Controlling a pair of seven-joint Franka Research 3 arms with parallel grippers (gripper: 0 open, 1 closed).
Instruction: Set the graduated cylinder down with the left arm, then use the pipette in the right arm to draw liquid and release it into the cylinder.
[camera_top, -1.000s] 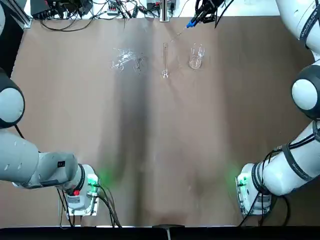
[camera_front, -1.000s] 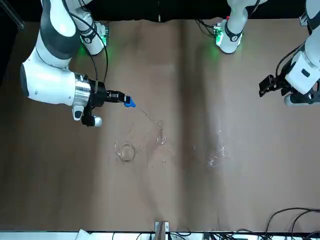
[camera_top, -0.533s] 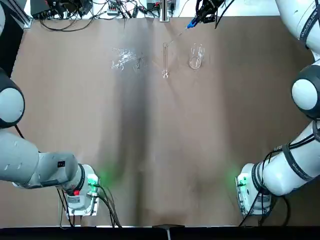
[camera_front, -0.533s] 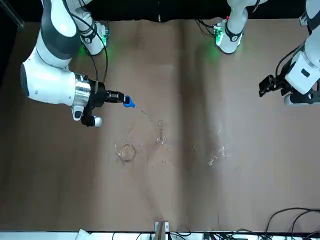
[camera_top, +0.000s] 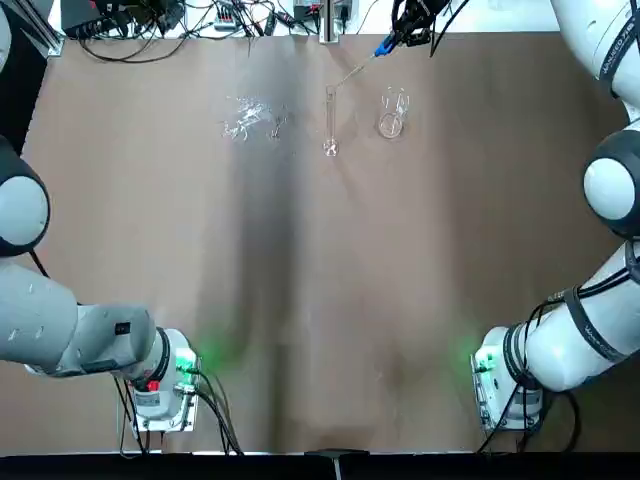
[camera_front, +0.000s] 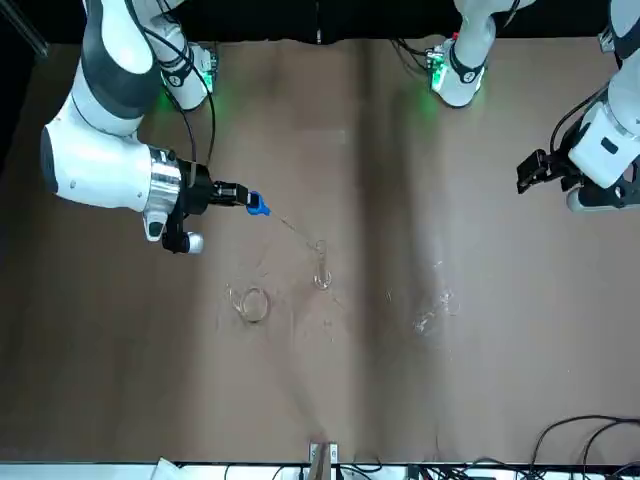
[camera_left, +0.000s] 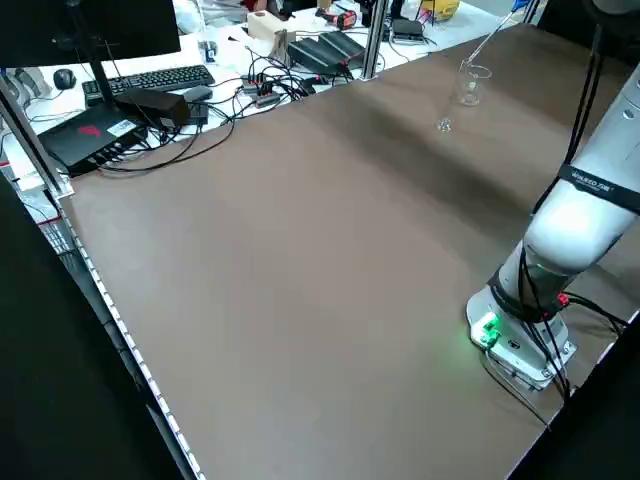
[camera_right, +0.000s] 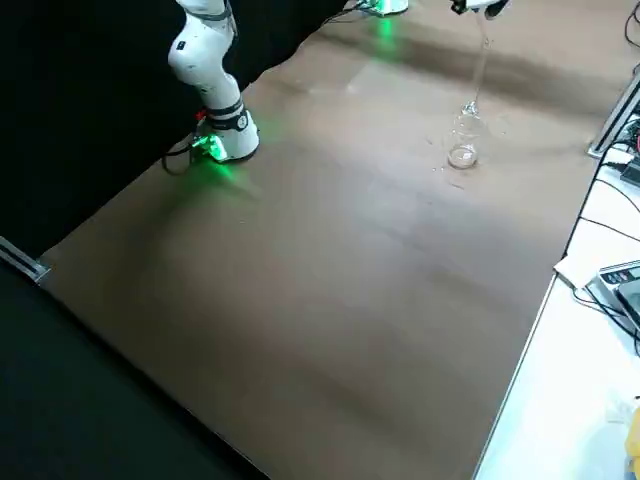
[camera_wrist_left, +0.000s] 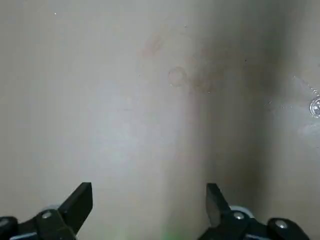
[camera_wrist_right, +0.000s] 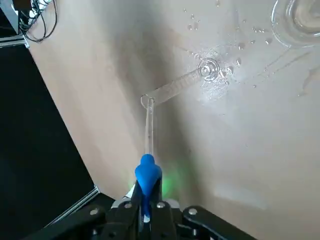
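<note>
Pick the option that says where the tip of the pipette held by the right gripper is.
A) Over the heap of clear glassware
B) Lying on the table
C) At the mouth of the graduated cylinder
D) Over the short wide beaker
C: the right wrist view shows the pipette reaching from the right gripper to the open rim of the graduated cylinder.

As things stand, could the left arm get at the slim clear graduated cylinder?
Probably yes. The left arm's black end effector is open and empty, and the slim clear glass cylinder stands free-sided, but the clear pipette at its mouth could obstruct a high grasp.
</note>
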